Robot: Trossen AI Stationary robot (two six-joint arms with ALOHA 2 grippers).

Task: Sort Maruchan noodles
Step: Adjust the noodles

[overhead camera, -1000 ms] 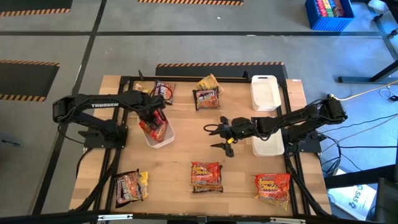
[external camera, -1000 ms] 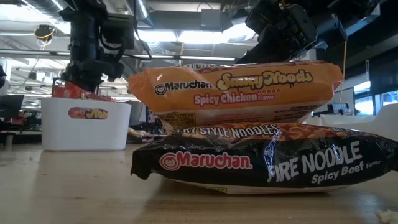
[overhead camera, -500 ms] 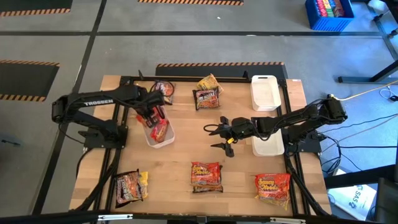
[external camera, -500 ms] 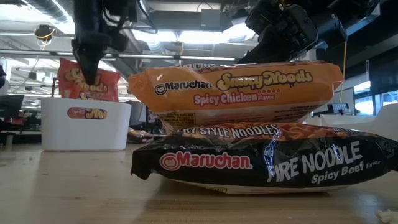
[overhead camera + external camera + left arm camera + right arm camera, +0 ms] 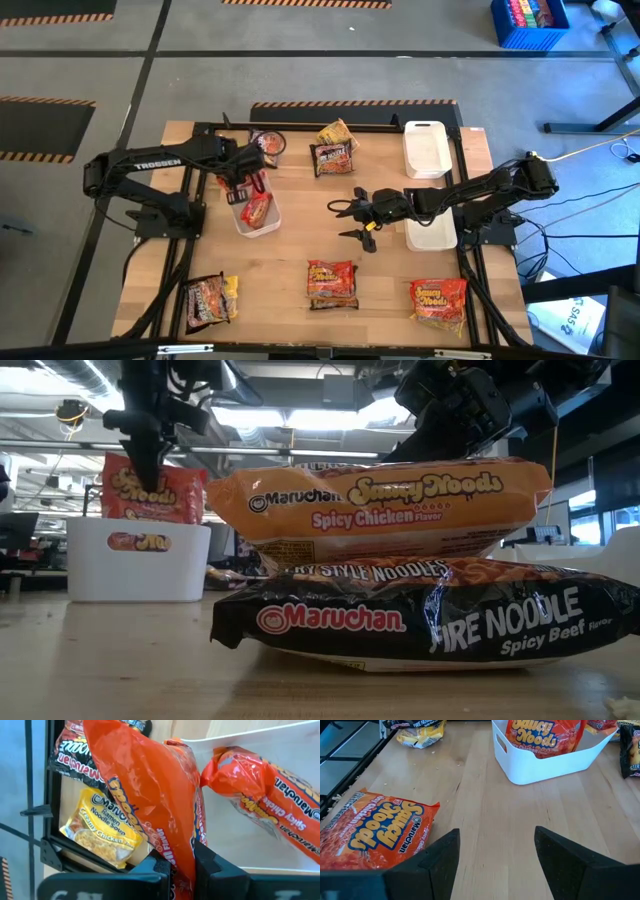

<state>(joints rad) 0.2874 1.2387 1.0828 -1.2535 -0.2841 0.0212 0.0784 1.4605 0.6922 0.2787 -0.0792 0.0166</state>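
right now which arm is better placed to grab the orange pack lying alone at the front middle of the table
Probably the right. Its open, empty pincer hovers near the table's centre, just behind that orange pack. The left pincer is shut on another orange packet over the white bin, farther away.

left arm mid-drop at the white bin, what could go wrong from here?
1. The left gripper holds its red-orange packet by one edge, over the white bin; released there, it might land on the rim.
2. Another red-orange packet already lies in the bin, possibly blocking a flat drop.
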